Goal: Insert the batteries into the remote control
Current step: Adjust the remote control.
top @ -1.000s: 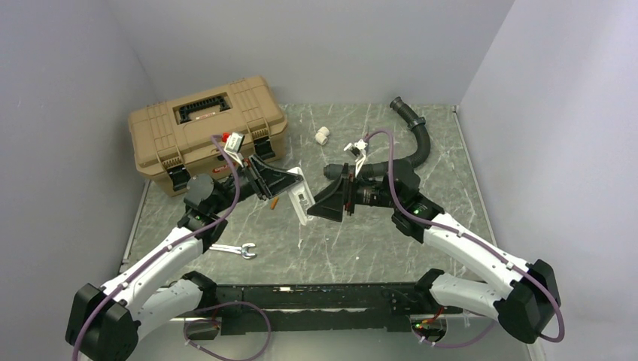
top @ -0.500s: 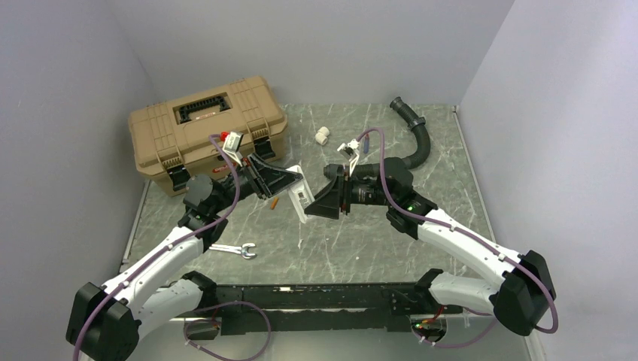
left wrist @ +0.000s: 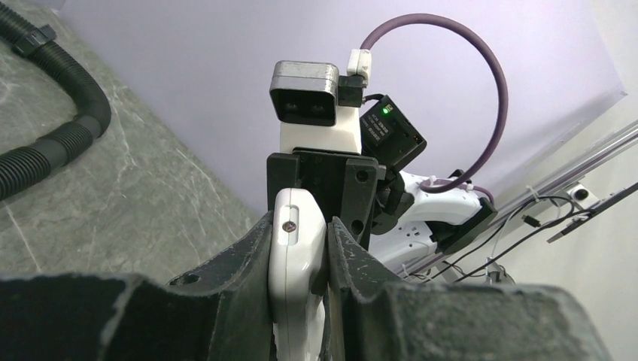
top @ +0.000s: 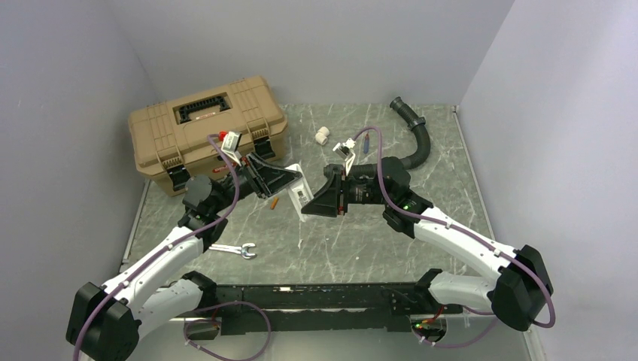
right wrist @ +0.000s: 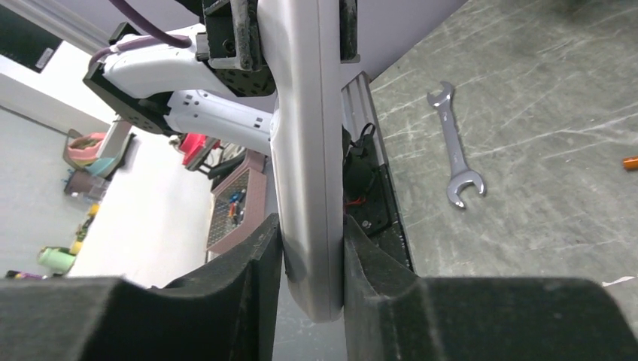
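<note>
The white remote control (top: 300, 197) is held in the air between both arms, over the middle of the table. My left gripper (top: 290, 180) is shut on its upper end; in the left wrist view the remote (left wrist: 296, 259) stands edge-on between the jaws of that gripper (left wrist: 299, 233). My right gripper (top: 311, 205) is shut on its lower end, with the remote (right wrist: 305, 150) squeezed between the jaws of that gripper (right wrist: 312, 244). One orange battery (top: 275, 202) lies on the table under the left gripper, also at the right wrist view's edge (right wrist: 630, 162).
A tan toolbox (top: 203, 128) stands shut at the back left. A silver wrench (top: 235, 250) lies near the front left, also in the right wrist view (right wrist: 454, 154). A white pipe fitting (top: 322, 135) and a black corrugated hose (top: 417, 135) lie at the back.
My right gripper has moved left and slid further onto the remote's lower end. The left gripper keeps its hold and has barely moved.
</note>
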Robot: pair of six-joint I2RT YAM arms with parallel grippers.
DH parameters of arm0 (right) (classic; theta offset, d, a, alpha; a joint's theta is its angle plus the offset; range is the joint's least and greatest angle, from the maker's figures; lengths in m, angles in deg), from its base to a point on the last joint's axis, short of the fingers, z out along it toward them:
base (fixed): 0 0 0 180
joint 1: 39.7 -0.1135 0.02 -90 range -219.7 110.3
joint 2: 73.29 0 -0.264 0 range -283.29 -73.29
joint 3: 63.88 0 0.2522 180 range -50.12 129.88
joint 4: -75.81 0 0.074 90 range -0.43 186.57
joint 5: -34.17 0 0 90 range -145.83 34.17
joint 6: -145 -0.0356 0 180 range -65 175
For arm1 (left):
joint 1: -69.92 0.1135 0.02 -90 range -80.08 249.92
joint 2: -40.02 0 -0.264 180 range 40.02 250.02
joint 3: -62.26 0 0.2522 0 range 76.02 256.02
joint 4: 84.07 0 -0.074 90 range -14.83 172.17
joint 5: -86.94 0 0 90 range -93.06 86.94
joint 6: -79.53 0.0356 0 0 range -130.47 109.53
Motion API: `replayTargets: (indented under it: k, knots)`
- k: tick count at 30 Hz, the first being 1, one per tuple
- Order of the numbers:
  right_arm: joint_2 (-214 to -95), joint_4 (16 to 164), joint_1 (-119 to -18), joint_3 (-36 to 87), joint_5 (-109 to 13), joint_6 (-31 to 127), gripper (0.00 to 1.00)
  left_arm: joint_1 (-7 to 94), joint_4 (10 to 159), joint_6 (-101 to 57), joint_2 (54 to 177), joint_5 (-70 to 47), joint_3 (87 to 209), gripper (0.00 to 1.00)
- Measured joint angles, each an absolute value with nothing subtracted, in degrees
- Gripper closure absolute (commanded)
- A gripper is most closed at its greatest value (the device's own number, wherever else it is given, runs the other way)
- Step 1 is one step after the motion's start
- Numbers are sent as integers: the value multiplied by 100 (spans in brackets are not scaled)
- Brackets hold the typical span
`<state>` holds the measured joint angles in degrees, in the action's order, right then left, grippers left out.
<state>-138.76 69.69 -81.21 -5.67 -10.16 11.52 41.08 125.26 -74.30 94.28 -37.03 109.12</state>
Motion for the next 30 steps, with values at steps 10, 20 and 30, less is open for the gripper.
replayTargets:
  k: [10, 20, 30]
  knots:
    - [-13882, 6937, -8126, -537, -953, 1123, 100, 4108, 12563, -7439, 9417, -3651, 10910, 43]
    - [-13745, 7997, -8141, -255, -1666, 1764, 100, 4106, 11818, -7238, 9184, -3365, 11017, 1]
    - [-13434, 9828, -8589, 552, -4347, 3445, 100, 4106, 8935, -6608, 9035, -2543, 12269, 1]
